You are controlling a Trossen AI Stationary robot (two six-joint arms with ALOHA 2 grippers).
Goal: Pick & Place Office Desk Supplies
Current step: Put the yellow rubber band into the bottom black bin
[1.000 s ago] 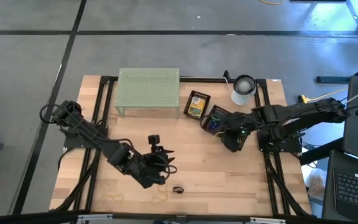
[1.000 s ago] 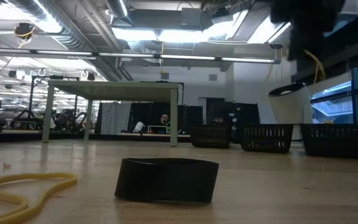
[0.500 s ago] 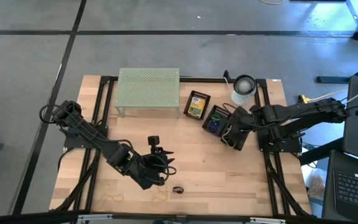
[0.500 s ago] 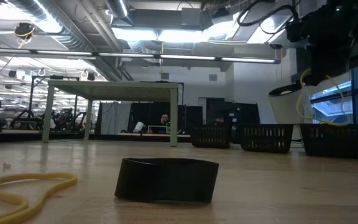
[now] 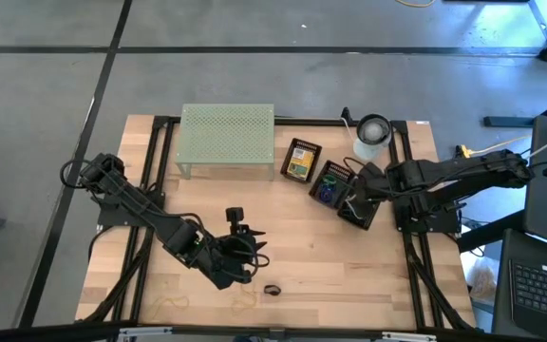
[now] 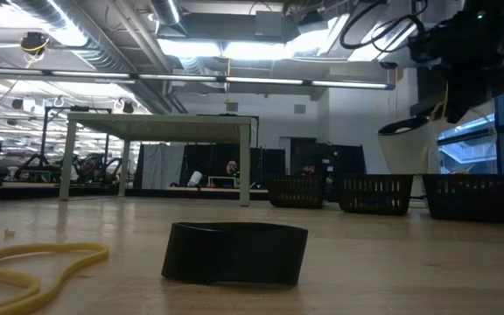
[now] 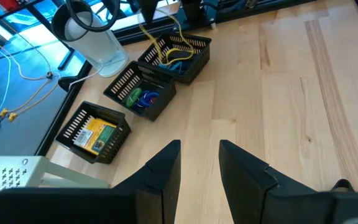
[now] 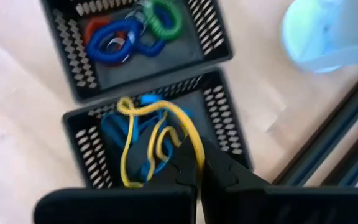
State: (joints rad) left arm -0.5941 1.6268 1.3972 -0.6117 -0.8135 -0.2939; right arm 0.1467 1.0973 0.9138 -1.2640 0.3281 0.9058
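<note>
- Right pincer [image 8: 191, 163] hangs over the black basket [image 8: 160, 140] at one end of the row, fingers pressed together on a yellow rubber band [image 8: 160, 134] (blue bands lie beneath).
- Left pincer [image 7: 199, 163] sits half apart, empty, well away from the cup.
- Another yellow band [image 6: 33, 267] lies on the desk [image 5: 330, 256] beside a black ring [image 6: 234, 252].

place: robotics lab or workshop, probably
floor: grey concrete floor [image 5: 46, 104] with dark seams
ceiling: exposed silver ducts [image 6: 103, 39], strip lights
bench: pale wooden table [image 5: 349, 266] on black metal frame
edge: laptop keyboard [image 5: 544, 285]
</note>
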